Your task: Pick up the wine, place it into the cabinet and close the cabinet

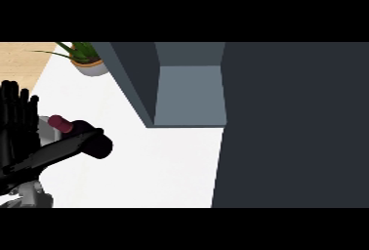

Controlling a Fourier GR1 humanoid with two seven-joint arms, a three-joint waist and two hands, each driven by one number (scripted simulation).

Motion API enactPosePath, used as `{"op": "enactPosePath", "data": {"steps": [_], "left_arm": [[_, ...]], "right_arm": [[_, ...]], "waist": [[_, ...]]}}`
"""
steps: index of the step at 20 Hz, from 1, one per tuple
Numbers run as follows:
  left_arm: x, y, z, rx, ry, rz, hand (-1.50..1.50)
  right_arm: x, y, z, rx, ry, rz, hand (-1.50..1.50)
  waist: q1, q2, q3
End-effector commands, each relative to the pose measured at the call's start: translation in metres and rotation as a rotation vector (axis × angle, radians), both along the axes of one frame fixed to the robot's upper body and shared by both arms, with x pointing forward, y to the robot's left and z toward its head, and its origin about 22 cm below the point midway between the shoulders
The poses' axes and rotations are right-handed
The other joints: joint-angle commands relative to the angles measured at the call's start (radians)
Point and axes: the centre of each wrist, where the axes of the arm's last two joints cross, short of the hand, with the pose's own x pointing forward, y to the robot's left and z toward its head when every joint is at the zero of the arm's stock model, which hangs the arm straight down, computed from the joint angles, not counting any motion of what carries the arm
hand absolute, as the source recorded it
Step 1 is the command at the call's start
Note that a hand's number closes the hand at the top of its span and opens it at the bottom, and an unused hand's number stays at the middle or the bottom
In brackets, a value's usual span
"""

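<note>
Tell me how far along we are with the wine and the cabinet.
Done: the left robot hand is by the wine, still open. In hand: getting a grip on it; the open cabinet holds no bottle yet. Left: setting it inside and closing it.

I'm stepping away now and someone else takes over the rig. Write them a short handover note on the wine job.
Left robot hand: open, fingers up, resting at the view's left edge.
Right robot hand: not in view.
Wine: its dark red top and dark body show by the left hand, left of the cabinet.
Cabinet: open, inside holds nothing visible.
Done: hand brought to the bottle.
Left: carry the wine in, release, shut the cabinet.
</note>
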Motion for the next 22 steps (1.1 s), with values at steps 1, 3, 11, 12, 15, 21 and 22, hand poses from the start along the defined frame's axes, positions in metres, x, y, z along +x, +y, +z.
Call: {"op": "enactPosePath", "data": {"steps": [1,3,11,12,15,21,22], "left_arm": [[0.009,0.019,-0.009,0.016,0.005,0.014,-1.5],[0.005,0.017,-0.046,0.006,0.018,0.04,-1.5],[-0.002,0.028,-0.07,-0.002,0.061,0.022,-1.5],[0.001,0.032,-0.088,-0.01,0.044,0.04,-1.5],[-0.024,0.057,-0.089,-0.012,0.065,0.038,-1.5],[-0.014,0.075,-0.121,-0.032,0.089,0.075,-1.5],[-0.016,0.074,-0.112,-0.038,0.078,0.053,-1.5]], "right_arm": [[-0.009,-0.005,0.015,0.072,-0.032,0.079,-1.5],[-0.012,0.003,0.012,0.068,0.0,0.094,-1.5],[-0.013,-0.001,0.01,0.091,-0.005,0.083,-1.5],[-0.012,0.002,0.013,0.091,0.001,0.097,-1.5],[-0.022,0.004,-0.002,0.102,0.004,0.087,-1.5],[-0.026,-0.006,0.016,0.062,0.01,0.123,-1.5],[-0.025,-0.009,0.012,0.07,-0.011,0.103,-1.5]], "waist": [[0.003,0.0,0.0],[0.001,0.001,0.0],[0.004,0.0,0.0],[0.003,0.0,0.0],[0.006,-0.001,0.0],[0.001,0.0,0.0],[0.003,-0.001,0.0]]}}
